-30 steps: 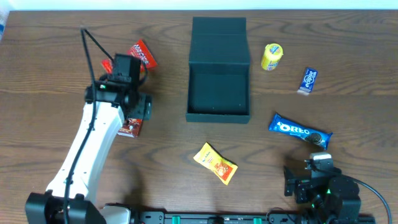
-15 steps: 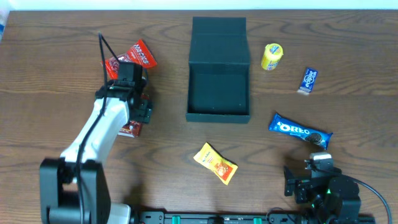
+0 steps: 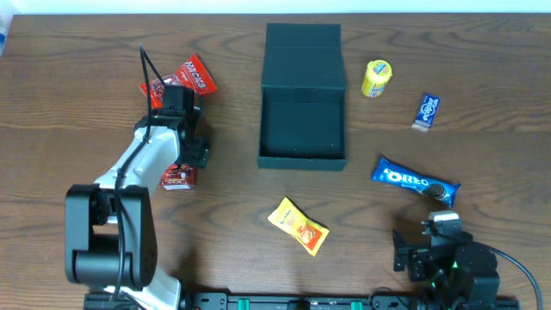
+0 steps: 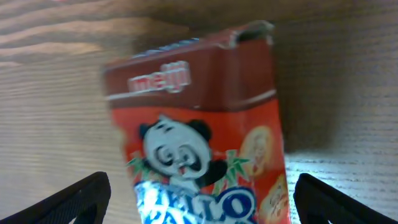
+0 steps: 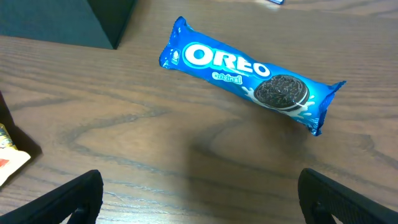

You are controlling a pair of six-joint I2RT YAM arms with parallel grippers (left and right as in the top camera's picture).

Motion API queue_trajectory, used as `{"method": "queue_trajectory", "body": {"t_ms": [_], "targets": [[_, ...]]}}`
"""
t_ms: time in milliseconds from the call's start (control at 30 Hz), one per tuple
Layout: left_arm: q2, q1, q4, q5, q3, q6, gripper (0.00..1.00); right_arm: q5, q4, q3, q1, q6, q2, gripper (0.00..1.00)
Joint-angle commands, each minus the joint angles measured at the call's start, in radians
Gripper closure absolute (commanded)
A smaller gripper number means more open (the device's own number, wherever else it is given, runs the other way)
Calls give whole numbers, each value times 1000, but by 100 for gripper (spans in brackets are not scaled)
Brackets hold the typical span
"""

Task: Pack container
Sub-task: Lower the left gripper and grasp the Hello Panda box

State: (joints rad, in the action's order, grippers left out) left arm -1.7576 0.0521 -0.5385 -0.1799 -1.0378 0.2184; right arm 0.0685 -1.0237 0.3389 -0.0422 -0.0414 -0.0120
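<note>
The dark teal container [image 3: 303,95] stands open at the table's middle back, its lid flap folded away and nothing showing inside. My left gripper [image 3: 188,157] hangs open over a red Hello Panda box [image 3: 179,177] lying left of the container. In the left wrist view that box [image 4: 199,124] fills the frame, and the left gripper [image 4: 202,208] straddles it with a black fingertip [image 4: 74,199] close beside it on each side. My right gripper [image 3: 430,250] rests open at the front right. In its wrist view the right gripper [image 5: 202,205] holds nothing, short of a blue Oreo pack [image 5: 242,71].
A red packet [image 3: 194,76] lies behind the left gripper. A yellow snack [image 3: 376,77] and a small blue packet [image 3: 426,110] lie right of the container, the Oreo pack [image 3: 415,180] nearer the front. A yellow-orange packet [image 3: 298,226] lies in front of the container.
The left arm has folded in and its gripper has shifted slightly right and forward, coming over the Hello Panda box. The Hello Panda box has turned slightly; the right arm and all the other snacks have stayed put.
</note>
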Motion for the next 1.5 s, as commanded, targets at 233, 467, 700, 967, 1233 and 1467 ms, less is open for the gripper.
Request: {"method": "queue_trajectory", "body": {"t_ms": [233,467,700,967,1233,1467], "targets": [[-69,-7,15,95,1,1,5,3,-4,-6,7,-12,6,1],[-69,-13,17,141,1,-24,5,3,-4,-6,7,-12,6,1],[-69,-13,16,230,1,-28,5,3,-4,-6,7,-12,6,1],[-69,-13,15,209,1,-62,4,3,-4,-6,7,-12,6,1],[-69,-13,16,169,1,-62,14,3,-4,-6,7,-12,6,1],[-69,-12,16,170,1,-62,27,3,-5,-6,7,-12,6,1]]}}
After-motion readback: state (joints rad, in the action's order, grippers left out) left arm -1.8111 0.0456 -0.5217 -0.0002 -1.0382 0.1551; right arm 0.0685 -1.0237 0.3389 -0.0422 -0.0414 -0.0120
